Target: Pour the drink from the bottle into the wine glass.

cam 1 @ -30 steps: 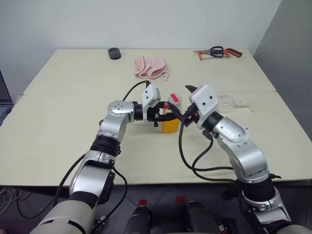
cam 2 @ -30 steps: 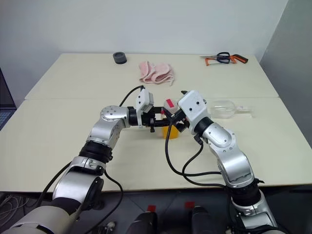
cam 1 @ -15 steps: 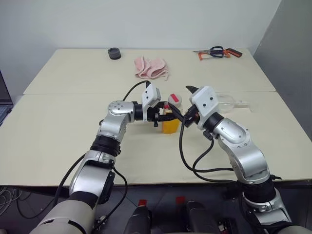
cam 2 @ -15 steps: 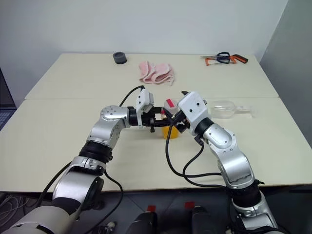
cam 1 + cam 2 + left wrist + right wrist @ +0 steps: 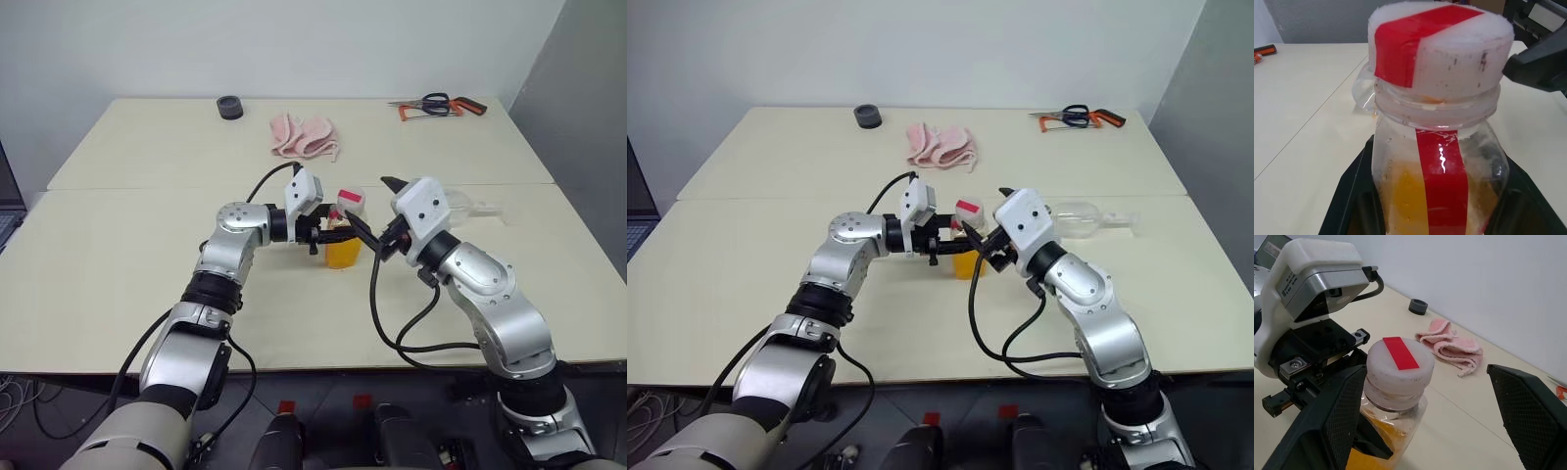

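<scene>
the left gripper (image 5: 315,233) is clamped on the small clear plastic bottle (image 5: 342,245) of orange drink (image 5: 342,255), upright on the pale table (image 5: 118,264), white red-striped cap (image 5: 1399,363) still on. the right gripper (image 5: 374,233), jaws spread wide and empty, has eased slightly back from the cap, with uncapping under way. the clear stemmed wine glass (image 5: 458,205) lies on its side behind the right arm.
</scene>
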`<state>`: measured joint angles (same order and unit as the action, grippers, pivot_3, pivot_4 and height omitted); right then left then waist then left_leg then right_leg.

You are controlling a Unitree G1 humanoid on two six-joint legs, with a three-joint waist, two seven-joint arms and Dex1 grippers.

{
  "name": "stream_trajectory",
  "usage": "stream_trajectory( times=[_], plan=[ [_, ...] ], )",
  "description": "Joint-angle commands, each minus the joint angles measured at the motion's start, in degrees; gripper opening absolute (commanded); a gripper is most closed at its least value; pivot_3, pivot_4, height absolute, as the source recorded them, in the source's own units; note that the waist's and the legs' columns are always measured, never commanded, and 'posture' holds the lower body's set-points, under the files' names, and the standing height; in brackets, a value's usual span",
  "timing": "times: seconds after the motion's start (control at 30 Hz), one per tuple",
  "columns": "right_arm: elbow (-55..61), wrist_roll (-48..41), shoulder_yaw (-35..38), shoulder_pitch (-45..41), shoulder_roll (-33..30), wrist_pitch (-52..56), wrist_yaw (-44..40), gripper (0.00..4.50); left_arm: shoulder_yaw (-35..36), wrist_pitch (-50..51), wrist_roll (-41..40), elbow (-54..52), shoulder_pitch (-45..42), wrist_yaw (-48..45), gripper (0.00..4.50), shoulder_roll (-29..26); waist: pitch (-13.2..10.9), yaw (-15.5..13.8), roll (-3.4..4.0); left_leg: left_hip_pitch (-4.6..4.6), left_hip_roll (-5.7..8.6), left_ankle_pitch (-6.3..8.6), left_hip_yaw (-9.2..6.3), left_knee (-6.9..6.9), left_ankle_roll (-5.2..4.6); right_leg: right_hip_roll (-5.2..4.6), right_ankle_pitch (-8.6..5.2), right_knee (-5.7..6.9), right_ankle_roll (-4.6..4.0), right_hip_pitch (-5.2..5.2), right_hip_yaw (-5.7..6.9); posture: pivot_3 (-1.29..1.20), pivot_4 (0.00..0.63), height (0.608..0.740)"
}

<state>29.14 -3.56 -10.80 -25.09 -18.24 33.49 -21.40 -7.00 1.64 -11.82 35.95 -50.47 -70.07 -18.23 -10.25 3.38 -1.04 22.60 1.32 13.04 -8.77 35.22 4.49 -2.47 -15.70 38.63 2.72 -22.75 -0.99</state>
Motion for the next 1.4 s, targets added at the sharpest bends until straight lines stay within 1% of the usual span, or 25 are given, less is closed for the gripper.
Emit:
stream_trajectory(
  times=[0.03, 0.2, 0.3, 0.37, 0.57, 0.77, 1.4],
  plan=[
    [2.8, -0.2, 3.3, 0.5, -1.2, 0.6, 0.4, 4.18, 0.2, -0.9, 0.5, -0.1, -0.9, -0.3, 1.83, -0.7, 0.0, 0.0, 0.00, 0.00, 0.00, 0.00, 0.00, 0.00, 0.00, 0.00, 0.00, 0.00, 0.00, 0.00, 0.00, 0.00, 0.150, 0.740],
    [4.8, -2.0, 4.2, 1.5, -1.8, 2.0, -0.5, 4.18, 0.3, -1.2, 0.7, 0.4, -1.1, -0.3, 1.83, -0.7, 0.0, 0.0, 0.00, 0.00, 0.00, 0.00, 0.00, 0.00, 0.00, 0.00, 0.00, 0.00, 0.00, 0.00, 0.00, 0.00, 0.150, 0.740],
    [6.8, -4.4, 4.5, 2.1, -1.8, 3.7, -1.8, 4.18, 0.4, -1.2, 0.7, 0.5, -1.1, -0.3, 1.83, -0.7, 0.0, 0.0, 0.00, 0.00, 0.00, 0.00, 0.00, 0.00, 0.00, 0.00, 0.00, 0.00, 0.00, 0.00, 0.00, 0.00, 0.150, 0.740],
    [8.1, -6.6, 4.6, 2.3, -1.3, 5.1, -2.6, 4.18, 0.4, -1.2, 0.7, 0.4, -1.1, -0.3, 1.83, -0.7, 0.0, 0.0, 0.00, 0.00, 0.00, 0.00, 0.00, 0.00, 0.00, 0.00, 0.00, 0.00, 0.00, 0.00, 0.00, 0.00, 0.150, 0.740],
    [9.0, -9.8, 5.1, 1.5, 0.7, 8.1, -1.4, 4.18, 0.5, -1.1, 0.7, 0.2, -1.1, -0.1, 1.83, -0.6, 0.0, 0.0, 0.00, 0.00, 0.00, 0.00, 0.00, 0.00, 0.00, 0.00, 0.00, 0.00, 0.00, 0.00, 0.00, 0.00, 0.150, 0.740],
    [6.3, -6.3, 3.4, 0.3, 0.0, 5.8, 0.5, 4.18, 0.5, -0.9, 0.7, 0.1, -1.2, -0.1, 1.83, -0.6, 0.0, 0.0, 0.00, 0.00, 0.00, 0.00, 0.00, 0.00, 0.00, 0.00, 0.00, 0.00, 0.00, 0.00, 0.00, 0.00, 0.150, 0.740],
    [-0.5, -4.3, 1.6, -3.3, 1.3, 0.6, 0.3, 4.18, 0.4, -1.0, 0.6, -0.2, -0.8, 0.0, 1.83, -0.3, 0.0, 0.0, 0.00, 0.00, 0.00, 0.00, 0.00, 0.00, 0.00, 0.00, 0.00, 0.01, 0.00, 0.00, 0.00, 0.00, 0.150, 0.740]
  ],
)
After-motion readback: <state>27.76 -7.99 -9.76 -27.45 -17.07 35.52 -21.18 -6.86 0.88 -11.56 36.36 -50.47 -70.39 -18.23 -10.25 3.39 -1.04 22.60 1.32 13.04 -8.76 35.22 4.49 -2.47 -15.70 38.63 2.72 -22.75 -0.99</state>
